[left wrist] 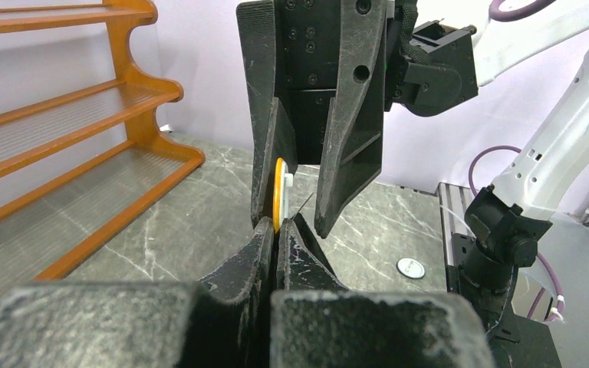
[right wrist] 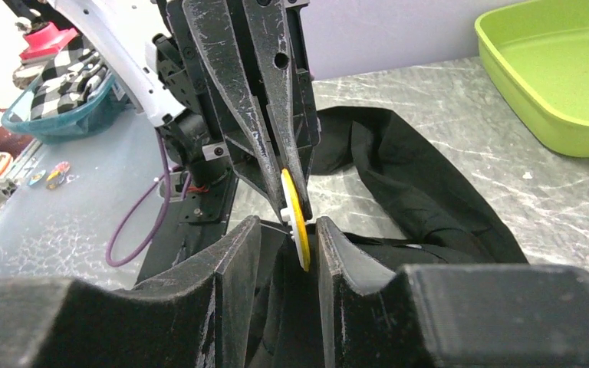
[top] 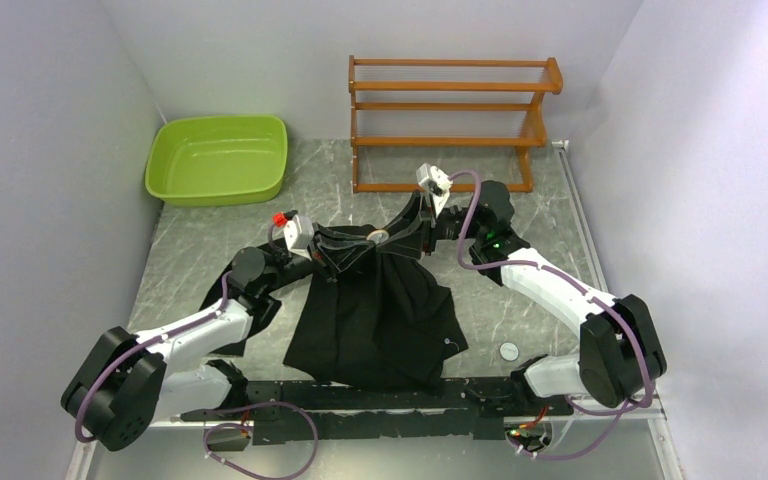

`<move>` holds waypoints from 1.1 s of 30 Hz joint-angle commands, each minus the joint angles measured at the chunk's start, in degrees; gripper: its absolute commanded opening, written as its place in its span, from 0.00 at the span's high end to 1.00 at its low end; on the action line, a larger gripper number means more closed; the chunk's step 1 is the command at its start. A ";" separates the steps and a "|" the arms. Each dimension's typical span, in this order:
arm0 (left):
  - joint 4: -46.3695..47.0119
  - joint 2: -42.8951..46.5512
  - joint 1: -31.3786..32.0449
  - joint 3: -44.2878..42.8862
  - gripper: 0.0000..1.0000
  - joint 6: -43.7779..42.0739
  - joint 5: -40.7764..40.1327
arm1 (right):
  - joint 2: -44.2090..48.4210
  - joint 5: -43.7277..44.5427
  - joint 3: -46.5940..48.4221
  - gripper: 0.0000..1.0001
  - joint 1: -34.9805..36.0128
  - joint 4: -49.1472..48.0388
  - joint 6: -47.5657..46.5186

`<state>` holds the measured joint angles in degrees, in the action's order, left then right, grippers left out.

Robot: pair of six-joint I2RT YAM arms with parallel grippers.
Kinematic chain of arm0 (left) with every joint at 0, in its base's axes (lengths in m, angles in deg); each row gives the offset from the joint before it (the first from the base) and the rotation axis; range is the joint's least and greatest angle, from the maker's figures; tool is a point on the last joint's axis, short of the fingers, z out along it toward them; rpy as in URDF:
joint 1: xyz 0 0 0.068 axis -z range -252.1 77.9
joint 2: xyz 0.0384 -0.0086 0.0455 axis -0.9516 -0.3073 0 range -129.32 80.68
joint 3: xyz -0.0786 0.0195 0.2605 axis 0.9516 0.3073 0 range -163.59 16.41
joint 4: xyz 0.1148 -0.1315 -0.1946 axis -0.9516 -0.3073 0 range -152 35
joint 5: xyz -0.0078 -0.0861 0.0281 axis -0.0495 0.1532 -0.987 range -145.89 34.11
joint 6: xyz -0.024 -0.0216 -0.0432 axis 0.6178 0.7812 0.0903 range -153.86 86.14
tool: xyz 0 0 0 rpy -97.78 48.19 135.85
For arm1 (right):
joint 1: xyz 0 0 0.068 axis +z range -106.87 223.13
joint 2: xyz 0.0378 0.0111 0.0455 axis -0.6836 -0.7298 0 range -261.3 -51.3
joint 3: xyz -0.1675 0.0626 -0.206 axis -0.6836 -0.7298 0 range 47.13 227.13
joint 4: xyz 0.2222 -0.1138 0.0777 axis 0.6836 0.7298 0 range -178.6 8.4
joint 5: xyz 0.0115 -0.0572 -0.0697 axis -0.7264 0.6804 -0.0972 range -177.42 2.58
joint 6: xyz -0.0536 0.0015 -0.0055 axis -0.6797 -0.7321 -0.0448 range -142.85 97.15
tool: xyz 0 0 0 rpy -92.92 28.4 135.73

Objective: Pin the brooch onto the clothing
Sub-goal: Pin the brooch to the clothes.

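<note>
Left wrist view shows the left end effector (left wrist: 278,234) with its fingers pressed together. The lower rim of the brooch (left wrist: 278,195) rises straight out of their tips, so it seems to be pinched there. I cannot tell whether cloth is caught in the same pinch.

The brooch stands edge-on, a thin round disc with a glossy yellow-orange rim and a small white part on one face. In the top external view it shows only as a tiny pale round spot.

The right end effector (right wrist: 287,224) meets it from the opposite side with its fingers partly spread, one on each side of the disc. One finger lies against or just beside a face of the brooch, and the other stands apart from it.

The brooch is held up off the surface (top: 190,250), above its middle and between the two wrists. The clothing (top: 380,320) is a black shirt gathered up to a peak right under the brooch. From there it drapes down toward the near edge, with a sleeve trailing toward the left edge.

A green basin (top: 218,193) sits at the far left corner, and a wooden rack (top: 450,105) stands along the far edge. A small white disc (top: 509,350) lies near the near right corner.
</note>
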<state>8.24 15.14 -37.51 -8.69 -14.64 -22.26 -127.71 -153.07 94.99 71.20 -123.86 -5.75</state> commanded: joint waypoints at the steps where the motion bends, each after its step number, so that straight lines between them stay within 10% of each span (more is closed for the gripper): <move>1: 4.29 0.42 -0.14 -2.06 0.97 0.69 0.36 | 0.83 -1.37 1.45 0.63 0.32 -3.75 -0.51; 13: 4.50 0.74 -0.14 -1.71 0.97 0.73 -0.16 | 1.75 -1.63 0.92 0.89 0.40 -4.69 0.35; 22: 3.88 0.88 -0.14 -2.03 0.97 0.47 -0.22 | 3.87 -1.19 -0.53 0.62 0.40 -0.20 -4.53; 33: 5.33 -0.07 -0.14 -2.16 0.97 1.16 0.02 | 4.42 -1.85 -0.04 0.79 0.38 1.62 -5.55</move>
<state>9.27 15.14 -37.51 -8.69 -13.61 -21.82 -125.17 -153.50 94.29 71.36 -122.75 -9.64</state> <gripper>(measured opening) 0.043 0.242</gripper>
